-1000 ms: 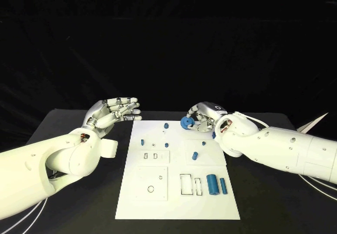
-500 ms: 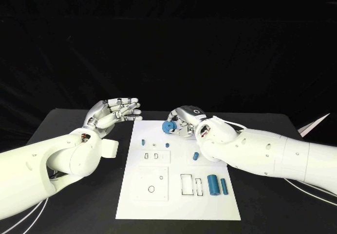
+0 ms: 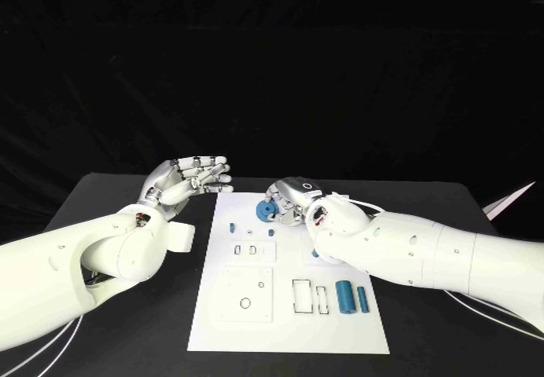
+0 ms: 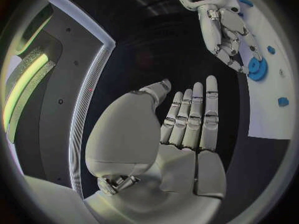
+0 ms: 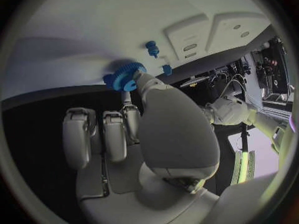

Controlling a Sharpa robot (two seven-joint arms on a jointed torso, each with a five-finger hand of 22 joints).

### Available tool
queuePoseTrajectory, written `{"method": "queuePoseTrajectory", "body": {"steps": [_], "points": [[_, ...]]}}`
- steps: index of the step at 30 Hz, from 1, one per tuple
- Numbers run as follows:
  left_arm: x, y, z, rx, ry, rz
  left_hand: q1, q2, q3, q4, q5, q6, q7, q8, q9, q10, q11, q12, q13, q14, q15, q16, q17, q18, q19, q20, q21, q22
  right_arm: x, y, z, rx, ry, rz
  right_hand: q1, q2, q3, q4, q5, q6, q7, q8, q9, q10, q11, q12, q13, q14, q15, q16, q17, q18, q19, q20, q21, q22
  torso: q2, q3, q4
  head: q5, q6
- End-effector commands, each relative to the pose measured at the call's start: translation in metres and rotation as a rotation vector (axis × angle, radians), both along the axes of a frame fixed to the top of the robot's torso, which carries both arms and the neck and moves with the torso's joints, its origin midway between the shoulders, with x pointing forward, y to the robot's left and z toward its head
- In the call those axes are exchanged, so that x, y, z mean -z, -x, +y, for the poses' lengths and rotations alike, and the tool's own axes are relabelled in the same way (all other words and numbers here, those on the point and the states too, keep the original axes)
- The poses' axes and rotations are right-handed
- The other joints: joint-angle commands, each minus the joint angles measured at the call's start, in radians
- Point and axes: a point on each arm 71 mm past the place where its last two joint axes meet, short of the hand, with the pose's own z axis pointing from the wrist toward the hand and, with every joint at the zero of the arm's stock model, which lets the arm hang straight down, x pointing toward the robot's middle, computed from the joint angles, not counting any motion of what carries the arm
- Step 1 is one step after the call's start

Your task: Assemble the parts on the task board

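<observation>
Head view: right robot hand [image 3: 297,201] carried blue gear [image 3: 267,209] leftward.

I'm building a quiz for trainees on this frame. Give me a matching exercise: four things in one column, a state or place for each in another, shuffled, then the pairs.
1. left hand
2. right hand
3. blue gear
4. two blue cylinders

A. lying side by side near the task board's near edge
B. held over the board's far end
C. raised beside the board, holding nothing
D. holding a part

Pairs: 1-C, 2-D, 3-B, 4-A
</observation>
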Motion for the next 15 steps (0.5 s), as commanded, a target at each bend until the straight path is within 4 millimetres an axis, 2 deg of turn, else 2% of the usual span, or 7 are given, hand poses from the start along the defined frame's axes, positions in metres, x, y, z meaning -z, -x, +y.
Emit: {"method": "queuePoseTrajectory", "body": {"steps": [1, 6, 15], "points": [[-0.0009, -0.0003, -0.0022, 0.007, 0.003, -0.003, -0.01, -0.012, 0.027, -0.003, 0.003, -0.001, 0.003, 0.016, 0.02, 0.005, 0.002, -0.008, 0.01, -0.009, -0.003, 0.013, 0.017, 0.013, -0.011, -0.007, 0.021, 0.013, 0.0025, -0.0003, 0.0018, -0.002, 0.007, 0.008, -0.047, 0.03, 0.083, -0.004, 0.008, 0.061, -0.004, 0.06, 0.052, 0.03, -0.007, 0.015, 0.104, 0.107, -0.007, 0.014, 0.236, -0.021, 0.06, -0.015, 0.02, 0.201, 0.0, 0.001, -0.0011, 0.0, -0.002], [-0.0007, -0.0006, -0.0034, 0.01, 0.004, -0.003, -0.01, -0.012, 0.027, -0.003, 0.003, -0.001, 0.003, 0.016, 0.02, 0.005, 0.002, -0.008, 0.01, -0.009, -0.003, 0.013, 0.017, 0.013, -0.011, -0.007, 0.021, 0.013, 0.0056, -0.0011, 0.0036, 0.0, 0.014, 0.019, -0.054, 0.026, 0.086, -0.004, 0.007, 0.06, -0.003, 0.06, 0.052, 0.03, -0.006, 0.014, 0.103, 0.107, -0.006, 0.014, 0.235, -0.021, 0.06, -0.014, 0.02, 0.201, -0.001, 0.0016, 0.0003, -0.002, 0.002], [-0.0007, -0.0007, -0.0037, 0.011, 0.004, -0.002, -0.009, -0.012, 0.027, -0.005, 0.003, -0.001, 0.003, 0.016, 0.02, 0.005, 0.002, -0.008, 0.01, -0.01, -0.003, 0.012, 0.018, 0.013, -0.012, -0.007, 0.023, 0.015, 0.0072, -0.003, 0.0046, 0.014, 0.013, 0.018, -0.067, 0.018, 0.092, -0.006, 0.007, 0.051, 0.0, 0.055, 0.049, 0.024, -0.004, 0.007, 0.097, 0.106, -0.005, 0.013, 0.233, -0.02, 0.058, -0.013, 0.016, 0.199, -0.001, 0.0029, -0.0017, -0.001, 0.001]]}}
